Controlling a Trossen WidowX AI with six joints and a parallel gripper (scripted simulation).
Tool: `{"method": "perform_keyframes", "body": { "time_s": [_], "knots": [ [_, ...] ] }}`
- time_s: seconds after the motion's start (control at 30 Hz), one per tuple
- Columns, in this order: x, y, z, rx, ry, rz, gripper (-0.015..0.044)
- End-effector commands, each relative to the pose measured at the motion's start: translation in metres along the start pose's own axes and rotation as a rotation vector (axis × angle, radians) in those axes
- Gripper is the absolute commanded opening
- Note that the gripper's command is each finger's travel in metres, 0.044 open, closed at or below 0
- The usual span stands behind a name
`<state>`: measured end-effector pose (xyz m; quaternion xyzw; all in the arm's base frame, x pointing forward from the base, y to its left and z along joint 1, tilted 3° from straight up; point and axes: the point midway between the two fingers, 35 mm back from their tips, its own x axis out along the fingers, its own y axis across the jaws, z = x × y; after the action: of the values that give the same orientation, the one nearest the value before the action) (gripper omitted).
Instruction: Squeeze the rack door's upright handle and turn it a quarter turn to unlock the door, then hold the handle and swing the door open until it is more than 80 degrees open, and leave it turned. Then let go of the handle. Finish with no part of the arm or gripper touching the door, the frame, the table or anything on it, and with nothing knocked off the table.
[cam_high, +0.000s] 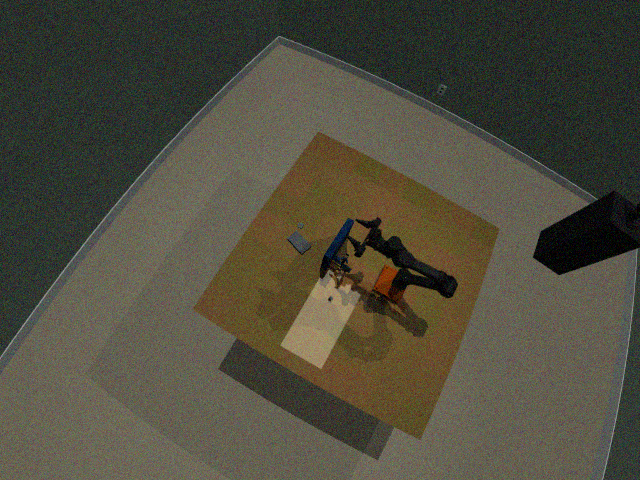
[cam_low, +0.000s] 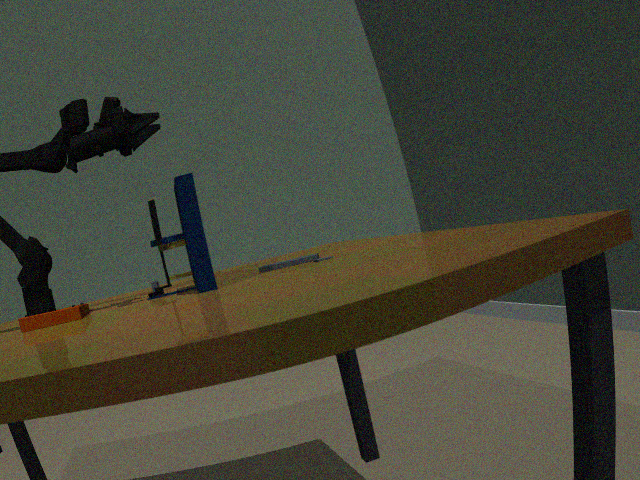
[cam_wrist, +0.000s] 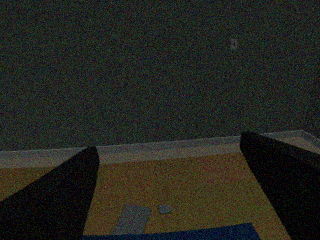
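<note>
Dark fingers wide apart

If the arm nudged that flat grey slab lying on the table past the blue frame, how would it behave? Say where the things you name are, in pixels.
The grey slab (cam_high: 298, 242) (cam_low: 289, 262) (cam_wrist: 132, 220) would probably slide rather than tip, since it lies flat and low. Its straight edges suggest it's stiff, and its flat sides make rolling unlikely.

No lettering can be read in any view; no numbers, brands or signs either.
</note>
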<state>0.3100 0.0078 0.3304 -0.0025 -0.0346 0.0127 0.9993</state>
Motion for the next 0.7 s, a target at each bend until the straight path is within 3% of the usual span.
{"method": "perform_keyframes", "body": {
  "time_s": [0.0, 0.13, 0.67],
  "knots": [
    [0.000, 0.000, 0.000, 0.001, 0.004, 0.001, 0.0374],
    [0.008, 0.004, -0.006, 0.015, 0.079, 0.013, 0.0280],
    [0.032, 0.027, -0.036, 0.070, 0.444, 0.058, 0.0280]
  ]
}}
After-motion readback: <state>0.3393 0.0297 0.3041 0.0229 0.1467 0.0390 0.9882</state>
